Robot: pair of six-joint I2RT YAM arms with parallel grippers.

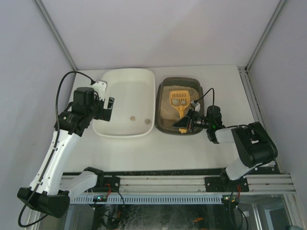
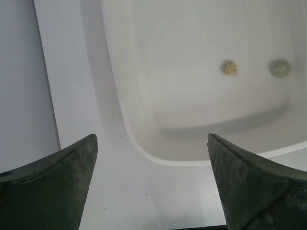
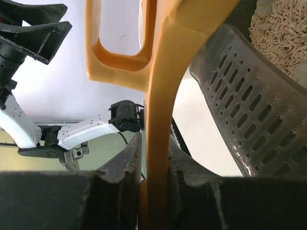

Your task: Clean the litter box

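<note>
The litter box [image 1: 159, 109] is a dark brown tray with beige litter [image 1: 167, 109], right of the white tub. An orange slotted scoop [image 1: 178, 98] lies over the litter with its head toward the far end. My right gripper [image 1: 186, 123] is shut on the scoop's handle [image 3: 158, 110] at the box's near rim. The ribbed rim [image 3: 249, 110] and pellets [image 3: 283, 28] show beside the handle. My left gripper [image 1: 109, 108] hangs open at the tub's left edge. Nothing sits between its fingers [image 2: 72, 172], which frame bare table and the tub's corner.
The white tub [image 1: 125, 79] holds two small clumps, one tan [image 2: 230, 68] and one grey [image 2: 279, 67], near its front right [image 1: 147, 121]. White walls enclose the table on three sides. The arms' rail runs along the near edge [image 1: 182, 182].
</note>
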